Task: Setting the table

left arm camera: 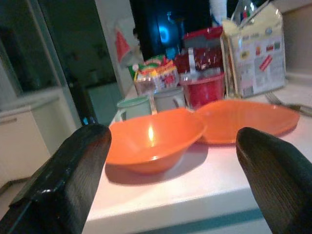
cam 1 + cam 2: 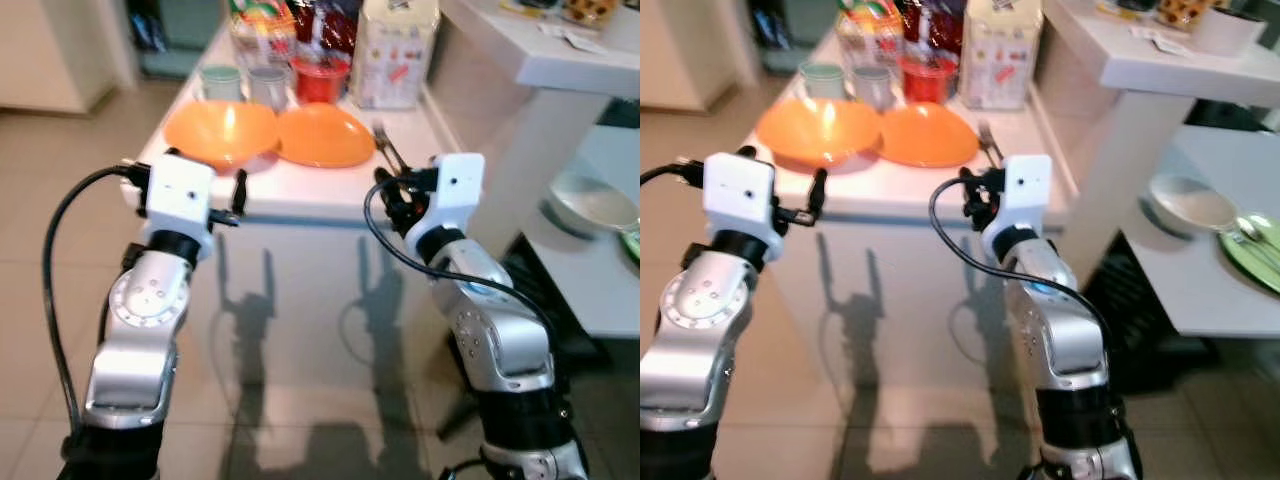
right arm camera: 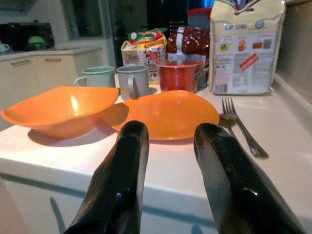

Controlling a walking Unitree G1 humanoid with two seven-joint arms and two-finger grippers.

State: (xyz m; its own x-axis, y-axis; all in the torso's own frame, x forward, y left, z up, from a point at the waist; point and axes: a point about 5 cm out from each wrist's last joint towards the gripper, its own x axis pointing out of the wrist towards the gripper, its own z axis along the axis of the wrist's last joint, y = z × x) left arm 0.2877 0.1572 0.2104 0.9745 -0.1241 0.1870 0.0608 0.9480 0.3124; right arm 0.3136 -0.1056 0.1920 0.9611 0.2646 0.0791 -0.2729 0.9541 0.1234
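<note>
Both tools are hovering at the near edge of the white surface [image 2: 330,190], just short of it and touching nothing. The left tool [image 1: 175,195] is holding its fingers [image 1: 68,180] spread wide, with the orange bowl [image 1: 153,139] sitting straight ahead between them. The right tool [image 3: 168,161] is keeping its fingers [image 3: 122,180] only slightly parted, gripping nothing, and pointing at the orange plate [image 3: 168,114].

The bowl and plate are lying side by side at the front of the surface, rims touching or nearly so, the bowl toward the robot's left. A fork [image 3: 241,129] is resting just beside the plate on its right. Behind them a pale green mug [image 3: 97,77] and a grey mug [image 3: 134,80] are standing together, with a red tub [image 3: 180,74] next to them and a tall printed carton [image 3: 243,48] further right. Packaged snacks [image 3: 144,46] are piling up at the back.
</note>
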